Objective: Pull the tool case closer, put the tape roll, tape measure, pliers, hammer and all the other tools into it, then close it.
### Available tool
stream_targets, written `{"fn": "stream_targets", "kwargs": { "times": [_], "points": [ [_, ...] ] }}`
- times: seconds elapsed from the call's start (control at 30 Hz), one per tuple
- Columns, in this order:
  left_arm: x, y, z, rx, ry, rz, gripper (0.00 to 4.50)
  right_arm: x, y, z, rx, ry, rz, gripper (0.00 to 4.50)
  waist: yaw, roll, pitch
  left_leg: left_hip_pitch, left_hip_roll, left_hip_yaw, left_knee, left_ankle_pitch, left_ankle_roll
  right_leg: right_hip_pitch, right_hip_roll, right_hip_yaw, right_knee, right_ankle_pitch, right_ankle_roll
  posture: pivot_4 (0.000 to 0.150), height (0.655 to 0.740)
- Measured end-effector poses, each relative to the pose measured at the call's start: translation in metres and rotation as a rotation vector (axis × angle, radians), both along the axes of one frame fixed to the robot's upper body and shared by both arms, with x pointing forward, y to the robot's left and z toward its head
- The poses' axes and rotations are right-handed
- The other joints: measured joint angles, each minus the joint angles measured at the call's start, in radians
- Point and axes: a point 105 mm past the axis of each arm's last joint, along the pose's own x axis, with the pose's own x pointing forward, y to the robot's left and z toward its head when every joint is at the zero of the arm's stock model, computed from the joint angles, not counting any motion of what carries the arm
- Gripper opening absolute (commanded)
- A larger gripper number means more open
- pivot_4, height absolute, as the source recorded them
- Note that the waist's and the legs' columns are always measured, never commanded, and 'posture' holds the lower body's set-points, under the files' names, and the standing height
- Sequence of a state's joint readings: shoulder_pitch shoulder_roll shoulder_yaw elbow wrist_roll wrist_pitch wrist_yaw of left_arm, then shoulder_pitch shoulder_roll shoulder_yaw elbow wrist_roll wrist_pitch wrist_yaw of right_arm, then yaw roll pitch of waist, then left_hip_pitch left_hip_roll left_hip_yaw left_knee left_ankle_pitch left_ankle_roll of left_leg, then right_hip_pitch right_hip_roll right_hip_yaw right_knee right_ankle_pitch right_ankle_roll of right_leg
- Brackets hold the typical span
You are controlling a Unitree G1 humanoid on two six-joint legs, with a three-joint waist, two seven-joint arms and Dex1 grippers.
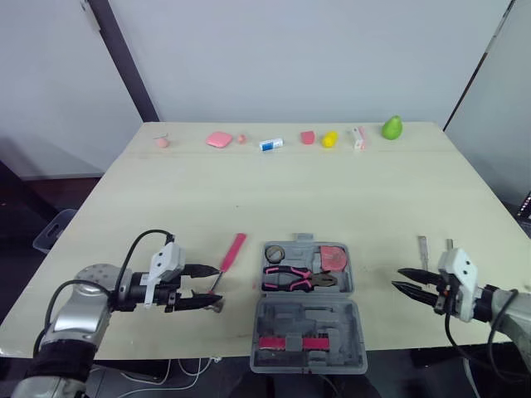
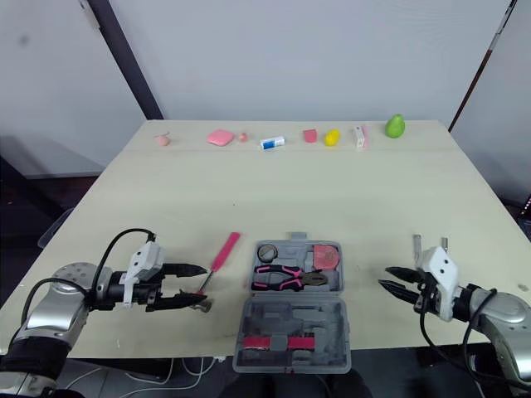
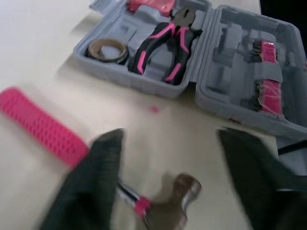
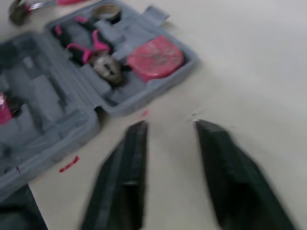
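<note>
Item 1. Tool case (image 1: 309,319): grey, lying open at the near middle edge of the table (image 1: 249,191), lid half nearest the robot. We noted pink pieces (image 1: 290,342) clipped in the lid, too small to identify.

Item 2. Tape roll (image 1: 275,253): seated in the far left compartment of the case's tray half.

Item 3. Pliers (image 1: 292,279): pink-and-black handles, lying across the tray just nearer than the tape roll, jaws pointing to the robot's right.

Item 4. Tape measure (image 1: 334,257): red, in the far right compartment, beside the tape roll.

Item 5. Hammer (image 1: 231,252): outside the case, flat on the table just to its left. The pink handle pointed away from the robot and the metal head lay at the near end.

Item 6. Left gripper (image 1: 217,288): we found its fingers spread wide, low over the table, with the hammer's head and neck between them. We could not tell whether either finger touched it.

Item 7. Right gripper (image 1: 397,279): fingers parted and holding nothing, over bare table to the right of the case and apart from it.

Item 8. Two slim metal tools (image 1: 423,250): lying on the table near the right gripper, on its far side.

Item 9. Row of small objects (image 1: 270,144) along the far table edge, among them a green fruit shape (image 1: 392,127).
</note>
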State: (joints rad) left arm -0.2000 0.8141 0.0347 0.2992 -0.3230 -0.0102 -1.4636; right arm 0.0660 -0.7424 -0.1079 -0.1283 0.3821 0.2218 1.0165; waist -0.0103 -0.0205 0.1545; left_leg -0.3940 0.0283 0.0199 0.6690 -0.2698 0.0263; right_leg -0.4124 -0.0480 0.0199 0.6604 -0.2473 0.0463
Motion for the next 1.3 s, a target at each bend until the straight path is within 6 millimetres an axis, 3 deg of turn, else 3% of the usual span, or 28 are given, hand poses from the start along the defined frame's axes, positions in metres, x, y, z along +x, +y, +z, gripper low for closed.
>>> {"fn": "stream_targets", "kwargs": {
  "times": [0.03,0.07,0.2,0.33,0.63,1.0,1.3],
  "points": [
    [0.001,-0.004,-0.001,0.013,0.005,-0.035,1.69,0.002,0.005,-0.006,-0.034,0.005,0.045,0.06,0.000,0.000,0.000,0.000,0.000,0.000,0.000,0.000,0.000,0.000,0.000,0.000,0.000,0.000,0.000,0.150,0.7400],
    [0.001,-0.009,-0.004,0.032,0.017,-0.065,0.94,0.004,0.009,-0.012,-0.063,0.018,0.085,0.00,0.000,0.000,0.000,0.000,0.000,0.000,0.000,0.000,0.000,0.000,0.000,0.000,0.000,0.000,0.000,0.150,0.7400],
    [0.005,-0.016,-0.009,0.070,0.034,-0.108,0.04,0.005,0.016,-0.023,-0.115,0.040,0.156,0.00,0.000,0.000,0.000,-0.001,-0.001,-0.001,0.001,0.000,0.000,0.000,0.000,-0.001,0.000,0.000,0.000,0.150,0.7400],
    [0.006,-0.029,-0.020,0.153,0.065,-0.178,0.04,0.006,0.028,-0.040,-0.188,0.071,0.258,0.00,0.000,0.000,0.000,-0.001,-0.001,-0.001,0.002,0.000,0.000,0.000,0.000,0.000,0.001,0.000,0.000,0.150,0.7400],
    [0.010,-0.041,-0.029,0.208,0.082,-0.224,0.04,0.009,0.046,-0.054,-0.209,0.070,0.320,0.00,-0.001,0.000,0.000,-0.001,-0.001,-0.002,0.002,0.000,0.000,0.000,0.000,-0.001,0.001,0.000,0.000,0.150,0.7400],
    [0.013,-0.053,-0.038,0.221,0.091,-0.218,0.04,0.019,0.061,-0.054,-0.195,0.034,0.347,0.00,-0.001,0.000,0.000,-0.001,-0.001,-0.002,0.003,0.000,0.000,0.000,0.000,-0.001,0.002,0.000,0.000,0.150,0.7400],
    [0.014,-0.062,-0.045,0.195,0.106,-0.180,0.04,0.019,0.063,-0.057,-0.191,0.038,0.347,0.00,-0.004,0.000,0.000,-0.001,-0.001,-0.002,0.003,0.000,0.000,0.000,0.000,-0.001,0.003,0.000,0.000,0.150,0.7400]
  ]
}}
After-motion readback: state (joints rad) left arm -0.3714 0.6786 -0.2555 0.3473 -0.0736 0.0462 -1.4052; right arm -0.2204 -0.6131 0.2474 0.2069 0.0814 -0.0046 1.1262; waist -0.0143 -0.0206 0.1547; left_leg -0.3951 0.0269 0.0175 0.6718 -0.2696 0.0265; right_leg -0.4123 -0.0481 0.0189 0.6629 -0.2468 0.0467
